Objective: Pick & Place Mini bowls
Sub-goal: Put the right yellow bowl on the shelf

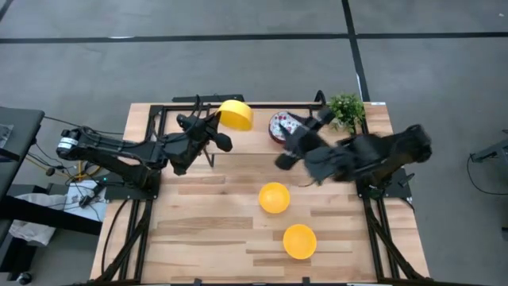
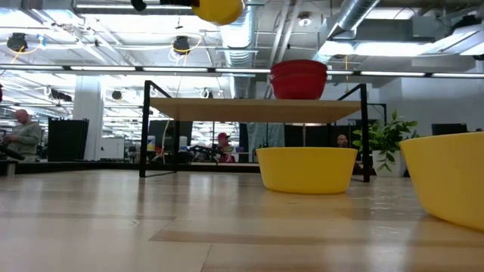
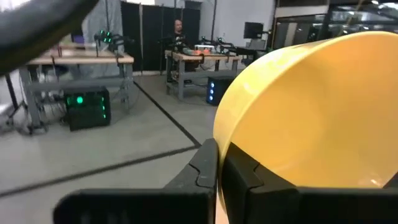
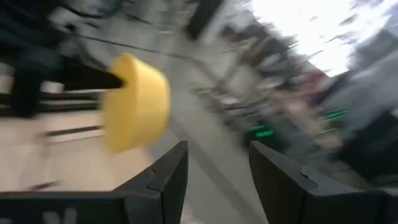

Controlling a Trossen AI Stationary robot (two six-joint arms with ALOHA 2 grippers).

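2 dark grippers work near the far edge of the wooden tabletop [image 1: 206,238]. The left gripper [image 1: 213,121] is pressed together on the rim of a plain glossy yellow bowl [image 1: 235,114], pinching the thin wall between its flat fingers [image 3: 208,168]; that held bowl hangs in the air, tipped on its side, above the far edge beside a black metal-framed shelf [image 2: 253,110] with a wooden board on top. The right wrist view shows this same bowl [image 4: 137,109] in profile, round and smooth, with the left arm's dark fingers at its rim.

The right gripper [image 1: 284,157] hovers with its fingers [image 4: 168,171] partly open and nothing between them, just inward of the shelf, toward the right side of the tabletop. Close behind it, on the shelf near the far right corner, sits a stack of bowls, red outside [image 2: 299,79] and white with red speckles inside [image 1: 281,125]; how many are in the stack is hard to tell.

2 more yellow bowls stand upright on the pale planks: 1 near the middle of the tabletop [image 1: 274,198], the other closer to the near edge [image 1: 300,241], well apart from each other. A green plant [image 1: 347,110] stands at the far right corner.
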